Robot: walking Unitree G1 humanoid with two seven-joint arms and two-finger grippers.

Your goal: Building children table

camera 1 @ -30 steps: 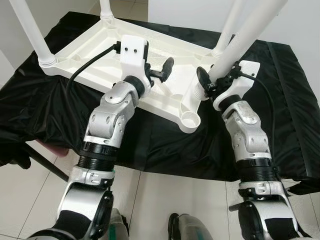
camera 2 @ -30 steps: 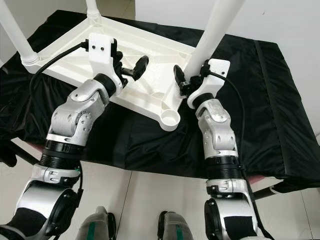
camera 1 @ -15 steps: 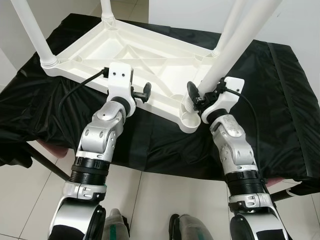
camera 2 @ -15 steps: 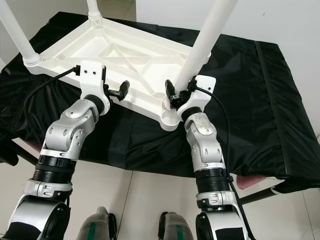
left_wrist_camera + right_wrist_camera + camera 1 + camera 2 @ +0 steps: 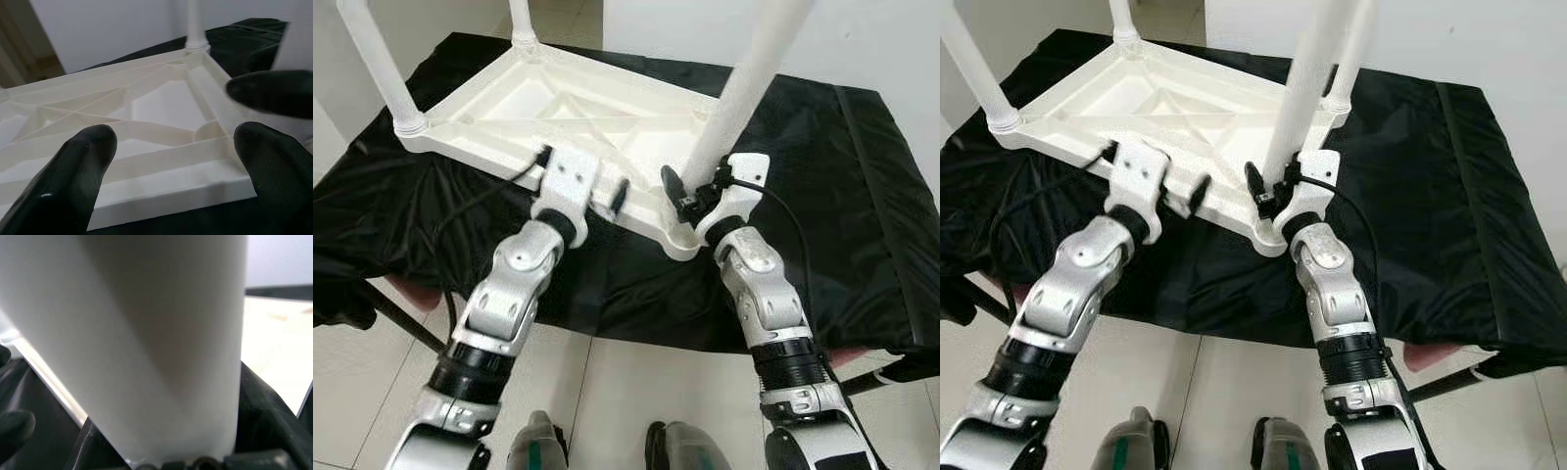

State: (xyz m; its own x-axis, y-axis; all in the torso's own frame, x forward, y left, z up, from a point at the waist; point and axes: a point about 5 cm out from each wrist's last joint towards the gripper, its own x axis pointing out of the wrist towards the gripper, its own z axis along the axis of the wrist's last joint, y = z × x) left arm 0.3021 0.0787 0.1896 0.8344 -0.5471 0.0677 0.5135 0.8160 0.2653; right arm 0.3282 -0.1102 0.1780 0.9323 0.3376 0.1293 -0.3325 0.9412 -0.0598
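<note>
no readable text, label, brand, number or sign anywhere in these views.

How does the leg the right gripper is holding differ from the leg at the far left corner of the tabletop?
The held leg is clamped by the right gripper above the near corner socket and leans; whether it is seated there cannot be told. The far-left leg is seated in its collar on the upturned tabletop, with no gripper on it. Both are plain white tubes. The left gripper hangs open at the tabletop's near edge.
</note>
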